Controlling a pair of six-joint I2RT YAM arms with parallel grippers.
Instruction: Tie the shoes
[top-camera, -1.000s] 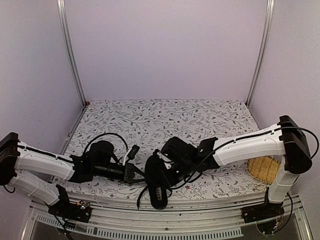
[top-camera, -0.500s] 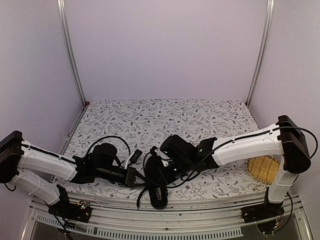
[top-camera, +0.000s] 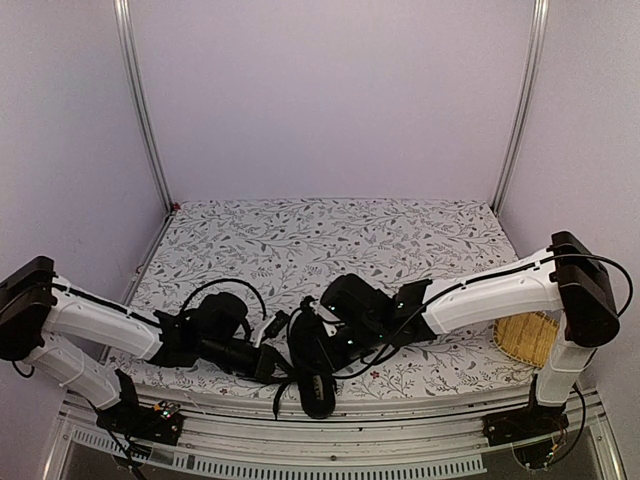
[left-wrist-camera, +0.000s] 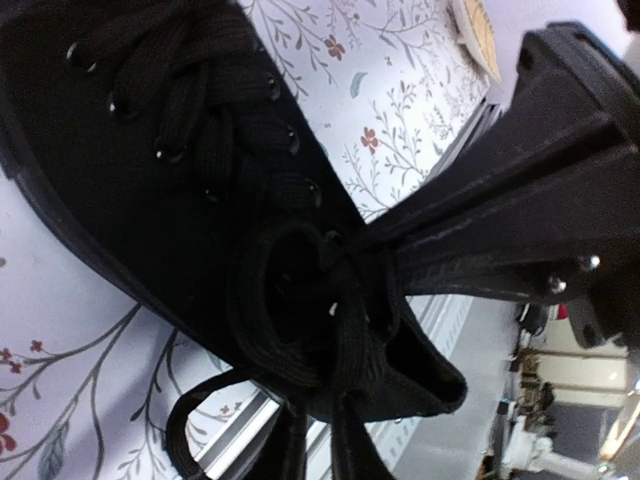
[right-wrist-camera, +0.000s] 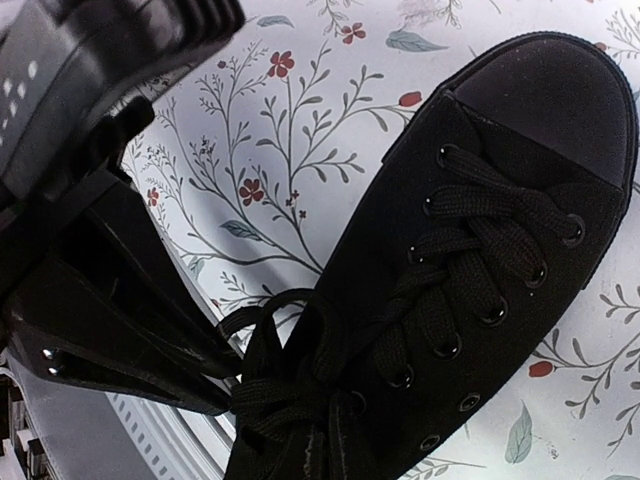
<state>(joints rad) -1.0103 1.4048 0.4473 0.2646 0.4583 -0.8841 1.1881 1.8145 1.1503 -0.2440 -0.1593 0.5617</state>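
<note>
Quick tally. One black shoe (top-camera: 316, 392) is counted, just the single. Two robot arms are seen, a left arm (top-camera: 95, 320) and a right arm (top-camera: 490, 295). One gripper is carried by each, so two in all: the left gripper (top-camera: 273, 361) and the right gripper (top-camera: 322, 347). One flowery cloth (top-camera: 330, 235) is spread out underneath. One woven straw mat (top-camera: 530, 338) is parked at the right edge. Two metal posts are stood at the back, a left post (top-camera: 140, 110) and a right post (top-camera: 522, 110). Lace loops and eyelets can't be counted properly, too much black on black tbh.
</note>
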